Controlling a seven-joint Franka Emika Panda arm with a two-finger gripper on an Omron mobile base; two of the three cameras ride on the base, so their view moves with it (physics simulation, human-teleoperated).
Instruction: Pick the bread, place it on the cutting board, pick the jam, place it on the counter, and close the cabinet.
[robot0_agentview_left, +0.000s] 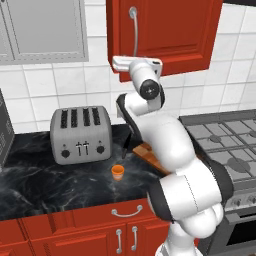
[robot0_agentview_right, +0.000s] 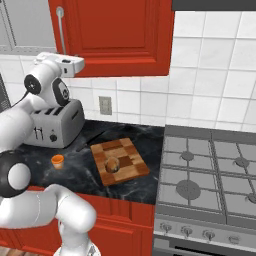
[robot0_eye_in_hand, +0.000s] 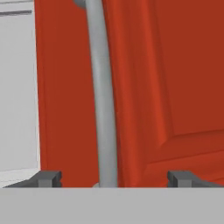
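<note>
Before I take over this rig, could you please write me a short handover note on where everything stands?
Gripper: jaws open, empty, raised at the red cabinet with its silver handle between the fingertips.
Bread: on the cutting board. Done.
Jam: upright on the counter, in front of the toaster. Done.
Cabinet door looks flush or nearly so in the base views; I cannot confirm it is fully shut.
Left: check the door and push it closed if needed.
</note>
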